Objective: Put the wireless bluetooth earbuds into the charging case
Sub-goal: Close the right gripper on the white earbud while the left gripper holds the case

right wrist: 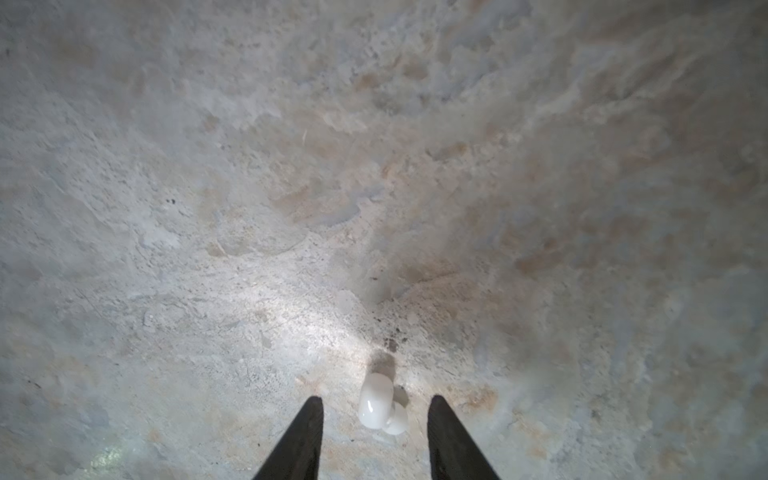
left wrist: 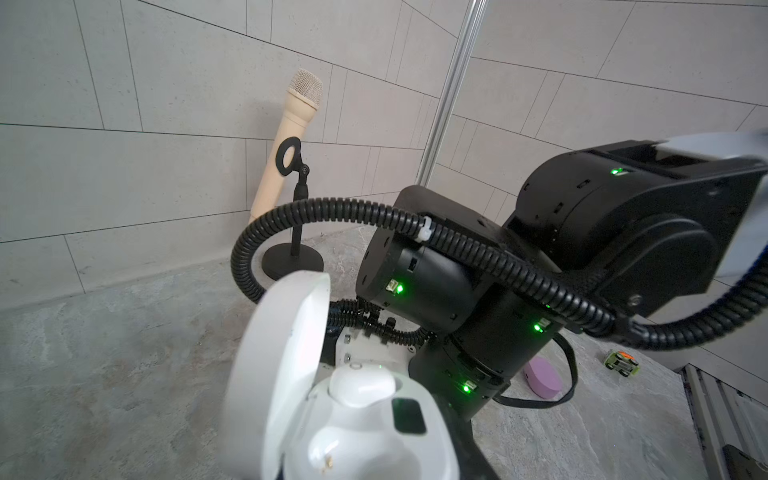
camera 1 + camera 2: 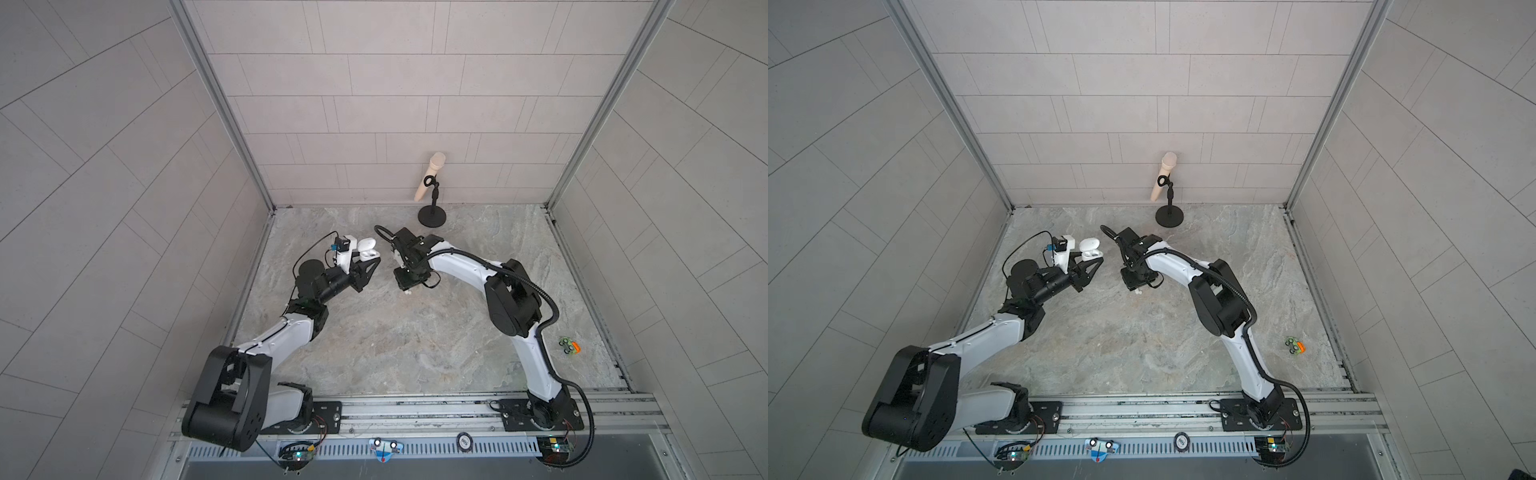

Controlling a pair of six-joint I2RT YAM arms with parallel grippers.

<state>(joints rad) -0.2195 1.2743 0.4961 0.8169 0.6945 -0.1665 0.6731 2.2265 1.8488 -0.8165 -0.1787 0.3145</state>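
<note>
The left gripper [image 3: 366, 262] is being held raised on a bent arm, clamped on the case [image 3: 368, 248], lid [image 2: 282, 353] up. The right gripper [image 1: 376, 398] is being pointed down, fingers apart, straddling a white earbud [image 1: 379, 402] on the table [image 1: 249, 208], untouched. Only the left wrist view is showing a second earbud [image 2: 361, 385] seated in the case, and a lilac shape [image 2: 542, 376], perhaps another case, half hidden.
</note>
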